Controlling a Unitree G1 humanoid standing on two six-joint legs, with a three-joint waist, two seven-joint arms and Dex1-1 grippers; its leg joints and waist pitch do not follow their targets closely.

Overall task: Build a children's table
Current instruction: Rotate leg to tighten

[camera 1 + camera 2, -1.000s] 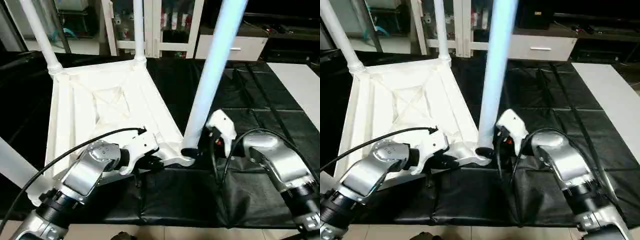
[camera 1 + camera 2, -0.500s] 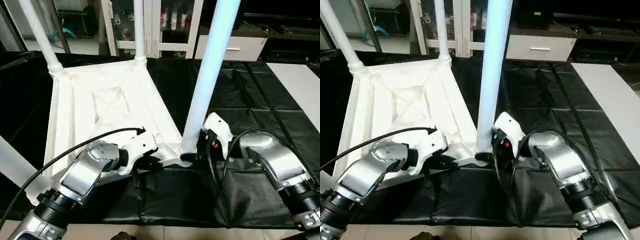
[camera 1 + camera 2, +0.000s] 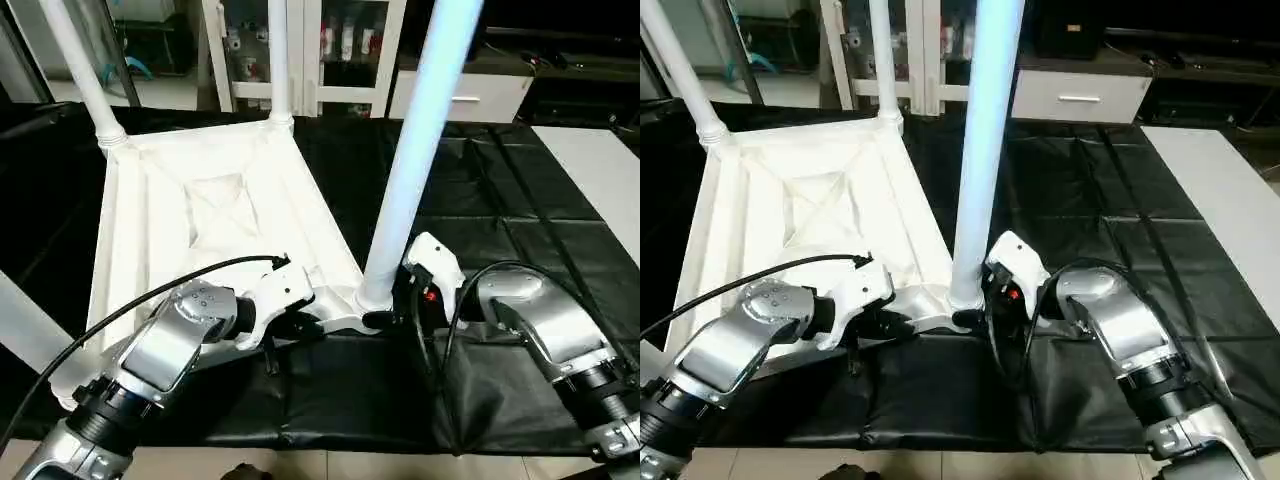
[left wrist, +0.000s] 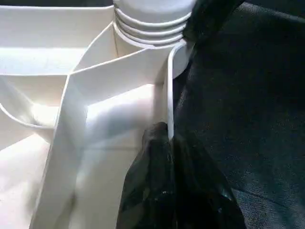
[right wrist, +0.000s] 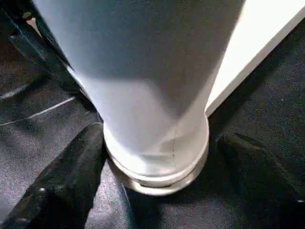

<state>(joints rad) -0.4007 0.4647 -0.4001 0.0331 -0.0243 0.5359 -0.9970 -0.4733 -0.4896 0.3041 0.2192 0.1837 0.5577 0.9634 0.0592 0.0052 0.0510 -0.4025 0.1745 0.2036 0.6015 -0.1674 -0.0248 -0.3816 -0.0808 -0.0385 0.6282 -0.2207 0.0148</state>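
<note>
On the black mat [image 3: 500,200] we have the tabletop [image 3: 215,215] upside down, ribs up, with the near right leg [image 3: 405,190] standing in its corner socket [image 4: 152,28]. Our right gripper [image 5: 157,157] straddles the leg's base, fingers [image 5: 71,176] spread on either side and not clamped (small gaps visible in the right wrist view). Our left gripper [image 4: 171,162] is closed, pinching the thin near rim of the tabletop just beside that socket. Two far legs [image 3: 280,60] stand in their sockets; another leg [image 3: 30,340] crosses the near left edge.

Risk from here: the leg looks slightly tilted, so if we squeeze or push off-axis it may jam or pop out of the socket. Left pinch is on a thin edge, so it could slip and let the tabletop slide on the mat. We can't tell how deep the leg is seated.
</note>
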